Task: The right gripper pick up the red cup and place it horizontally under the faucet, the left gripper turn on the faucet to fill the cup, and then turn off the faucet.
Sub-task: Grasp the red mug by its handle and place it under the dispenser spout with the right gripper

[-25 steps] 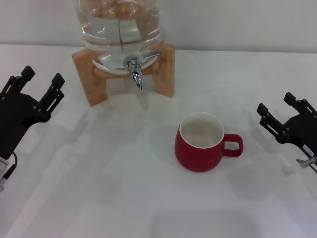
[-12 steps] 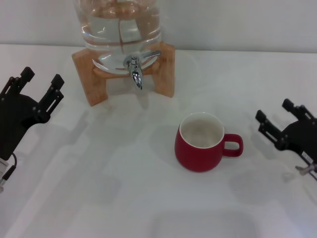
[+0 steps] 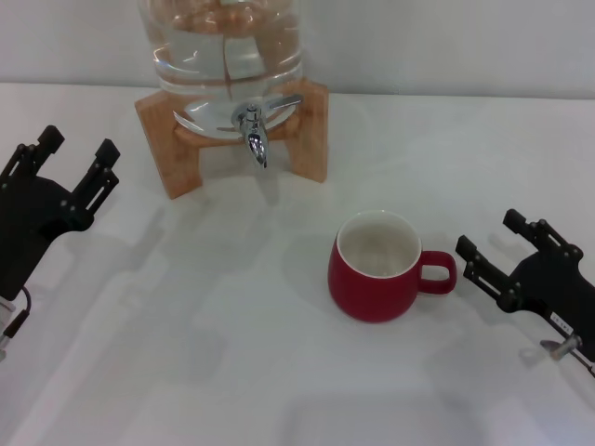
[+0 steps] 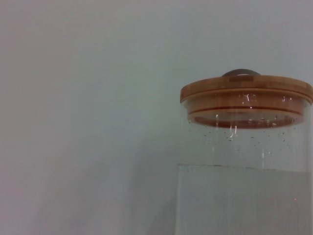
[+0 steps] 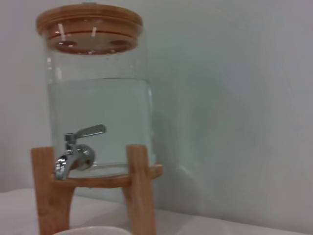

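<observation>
- Under everything lies the white tabletop (image 3: 232,372), with a pale wall behind it.
- At the tabletop's back edge stands the glass jar (image 3: 221,51), holding water; in the right wrist view the water reaches well up its side (image 5: 98,117), and the wooden lid (image 5: 89,19) sits on top. The left wrist view shows the same lid (image 4: 246,95) with droplets on the glass below it.
- Beneath the jar is the wooden stand (image 3: 158,139), its legs on the tabletop.
- Left of the jar and nearer the robot hovers the left gripper (image 3: 67,165), black, its fingers apart and empty, pointing away from the robot.
- Right of the jar and much nearer the robot is the right gripper (image 3: 493,249), fingers apart and empty, pointing past the cup's handle from just beside it, not touching.
- In front of the jar, off to its right, stands the red cup (image 3: 374,268), upright, cream inside, handle toward the right gripper.
- At the jar's base is the chrome faucet (image 3: 253,130), spout down and lever angled up to one side (image 5: 76,152); the cup is well apart from it.
</observation>
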Robot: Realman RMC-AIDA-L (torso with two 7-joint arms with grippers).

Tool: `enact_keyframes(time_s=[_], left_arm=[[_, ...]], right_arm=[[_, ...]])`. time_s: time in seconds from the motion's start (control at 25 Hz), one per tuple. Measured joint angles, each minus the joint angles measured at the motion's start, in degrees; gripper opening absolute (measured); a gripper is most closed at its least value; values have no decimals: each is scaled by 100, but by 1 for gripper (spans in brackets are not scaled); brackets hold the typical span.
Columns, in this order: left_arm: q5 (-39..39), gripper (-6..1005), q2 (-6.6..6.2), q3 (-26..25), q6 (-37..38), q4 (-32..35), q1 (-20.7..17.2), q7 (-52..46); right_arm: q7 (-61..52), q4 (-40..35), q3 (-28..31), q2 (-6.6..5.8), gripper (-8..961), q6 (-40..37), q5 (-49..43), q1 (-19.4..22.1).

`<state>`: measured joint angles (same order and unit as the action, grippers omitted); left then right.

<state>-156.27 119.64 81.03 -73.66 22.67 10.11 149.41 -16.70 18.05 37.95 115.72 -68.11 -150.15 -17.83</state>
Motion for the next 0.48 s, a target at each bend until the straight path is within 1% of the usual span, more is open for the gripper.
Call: enact_keyframes(time_s=[0.48], left_arm=[[0, 757, -2, -7, 1, 0, 20, 0]], right_arm=[[34, -23, -344, -5, 771, -51, -16, 8]])
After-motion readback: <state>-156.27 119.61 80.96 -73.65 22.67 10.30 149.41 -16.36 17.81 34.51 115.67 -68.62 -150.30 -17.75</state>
